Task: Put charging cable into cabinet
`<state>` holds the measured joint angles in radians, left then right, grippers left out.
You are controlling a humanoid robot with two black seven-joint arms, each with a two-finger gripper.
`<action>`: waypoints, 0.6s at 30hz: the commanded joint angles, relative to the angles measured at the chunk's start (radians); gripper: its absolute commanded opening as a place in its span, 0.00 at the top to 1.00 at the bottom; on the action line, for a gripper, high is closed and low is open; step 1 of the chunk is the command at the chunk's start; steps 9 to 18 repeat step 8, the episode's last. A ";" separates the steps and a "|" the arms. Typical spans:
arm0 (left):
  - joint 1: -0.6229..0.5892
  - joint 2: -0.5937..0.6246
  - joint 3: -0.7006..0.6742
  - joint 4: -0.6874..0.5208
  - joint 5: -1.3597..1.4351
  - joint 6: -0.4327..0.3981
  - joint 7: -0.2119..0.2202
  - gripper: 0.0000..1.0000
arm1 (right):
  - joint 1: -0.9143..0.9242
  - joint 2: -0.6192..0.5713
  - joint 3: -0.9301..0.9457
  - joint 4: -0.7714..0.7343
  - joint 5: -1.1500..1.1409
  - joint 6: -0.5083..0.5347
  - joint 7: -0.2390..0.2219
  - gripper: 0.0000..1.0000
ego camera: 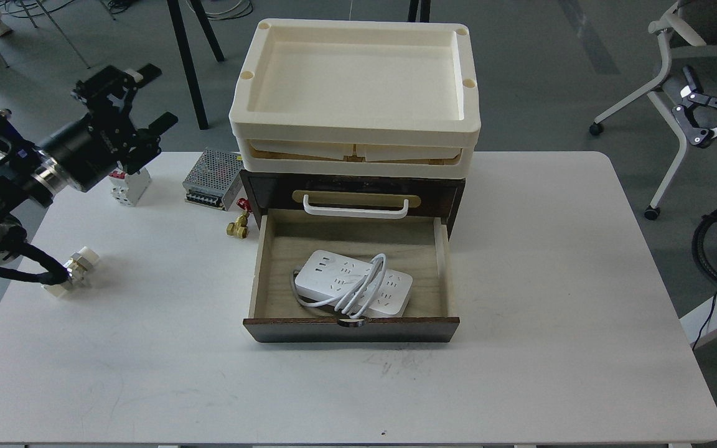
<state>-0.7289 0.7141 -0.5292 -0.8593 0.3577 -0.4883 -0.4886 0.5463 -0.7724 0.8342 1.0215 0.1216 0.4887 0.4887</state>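
The charging cable (352,289), a flat white power strip with its white cord looped over it, lies in the pale-wood-lined open drawer (351,328) of the dark brown cabinet (358,186), toward the drawer's front. The cabinet's white bar handle (355,206) sits above the drawer. My left gripper (154,96) is open and empty, raised over the table's far left corner, well clear of the cabinet. My right gripper (686,104) hangs off the table's right side near a chair, fingers apart, holding nothing.
Cream plastic trays (355,134) are stacked on the cabinet. A silver mesh power supply box (212,177), a white-and-red circuit breaker (129,186), a brass fitting (237,227) and a small white part (75,270) lie on the white table (520,348) left of the cabinet.
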 commanded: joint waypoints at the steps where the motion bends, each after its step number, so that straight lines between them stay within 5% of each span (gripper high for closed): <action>1: 0.000 -0.001 -0.032 0.013 -0.215 0.000 0.000 0.08 | 0.001 0.028 0.037 0.008 0.000 0.000 0.000 0.00; 18: 0.003 -0.022 -0.032 0.013 -0.240 0.000 0.000 0.07 | 0.001 0.027 0.071 0.008 0.000 0.000 0.000 0.00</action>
